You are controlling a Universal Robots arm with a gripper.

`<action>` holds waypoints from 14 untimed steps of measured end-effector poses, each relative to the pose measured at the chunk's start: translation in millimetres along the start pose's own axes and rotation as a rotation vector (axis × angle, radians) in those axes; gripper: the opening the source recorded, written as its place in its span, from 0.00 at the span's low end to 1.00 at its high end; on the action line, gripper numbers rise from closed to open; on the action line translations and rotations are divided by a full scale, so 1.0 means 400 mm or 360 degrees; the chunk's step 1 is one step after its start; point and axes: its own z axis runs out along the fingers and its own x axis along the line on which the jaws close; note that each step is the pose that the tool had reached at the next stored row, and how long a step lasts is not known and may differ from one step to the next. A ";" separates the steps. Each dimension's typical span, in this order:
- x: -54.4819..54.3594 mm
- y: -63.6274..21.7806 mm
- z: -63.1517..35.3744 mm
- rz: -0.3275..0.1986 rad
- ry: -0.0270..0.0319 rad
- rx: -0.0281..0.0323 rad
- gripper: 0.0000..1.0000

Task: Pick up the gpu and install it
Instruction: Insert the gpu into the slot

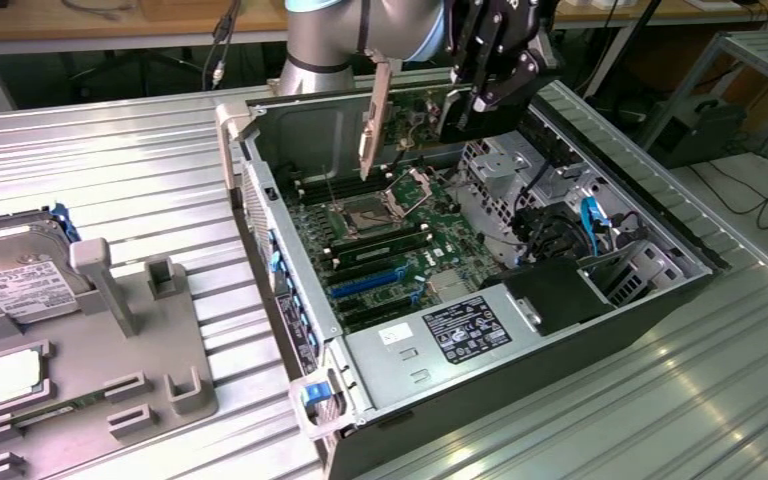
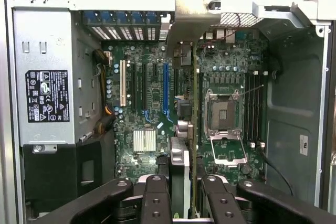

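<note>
Nearest: the gripper [image 2: 185, 205], its dark fingers [image 2: 157, 200] drawn in narrow, one on each face of the gpu [image 2: 180, 163].
Held: the gpu, edge-on between the fingers, its silver bracket [image 2: 191, 19] at the end farthest from the gripper.
Beneath the gripper: the motherboard [image 2: 149, 103] in the open computer case [image 1: 307, 135]; the card hangs clear above it, lined up between the blue slot [image 2: 165, 90] and the CPU socket [image 2: 223, 111].
Well apart from the gripper: a hard drive [image 1: 11, 265] on a grey fixture [image 1: 131, 370], outside the case.

Exterior view looks obliquely down from afar; wrist view, close above, shares the motherboard [image 1: 387, 252] [image 2: 152, 95].
</note>
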 end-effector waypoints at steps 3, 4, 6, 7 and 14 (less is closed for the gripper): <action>0.001 0.001 0.006 0.0000 -0.00003 0.00005 0.28; 0.002 0.004 0.008 0.0000 -0.00002 0.00041 0.28; 0.003 0.005 0.011 -0.0001 -0.00009 0.00081 0.28; 0.005 0.005 0.013 -0.0001 -0.00022 0.00081 0.28; 0.009 0.006 0.036 0.0010 -0.00013 -0.00010 0.28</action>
